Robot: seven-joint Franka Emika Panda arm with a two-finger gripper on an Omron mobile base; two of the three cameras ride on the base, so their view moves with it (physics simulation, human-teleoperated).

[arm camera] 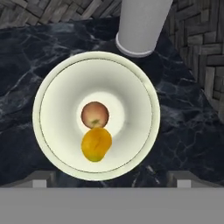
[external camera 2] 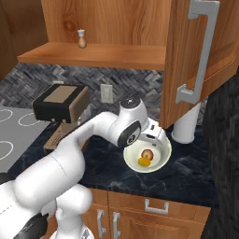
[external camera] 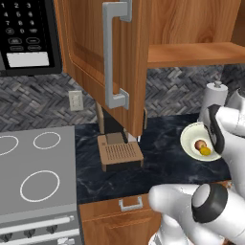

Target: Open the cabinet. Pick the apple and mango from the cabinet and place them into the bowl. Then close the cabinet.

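You had a dark marble-patterned counter (external camera: pixel 162 158) under a grey herringbone tile wall (external camera: pixel 43 103), which carried a pale outlet plate (external camera: pixel 75 100). A grey stove top (external camera: pixel 36 172) with white ring burners sat at the left, a black microwave (external camera: pixel 26 33) above it. A brown coffee machine stood on the counter, and a white cylinder (arm camera: pixel 140 26) stood by the wall. Below the counter you saw wooden drawers (external camera 2: pixel 156 207) with grey handles.

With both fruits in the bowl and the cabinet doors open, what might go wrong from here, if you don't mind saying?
1. The open cabinet door hangs close above the arm, so lifting the gripper straight up may clip it.
2. The apple and mango sit loose in the bowl; a nudge could tip them out.
3. The white cylinder stands right beside the bowl.
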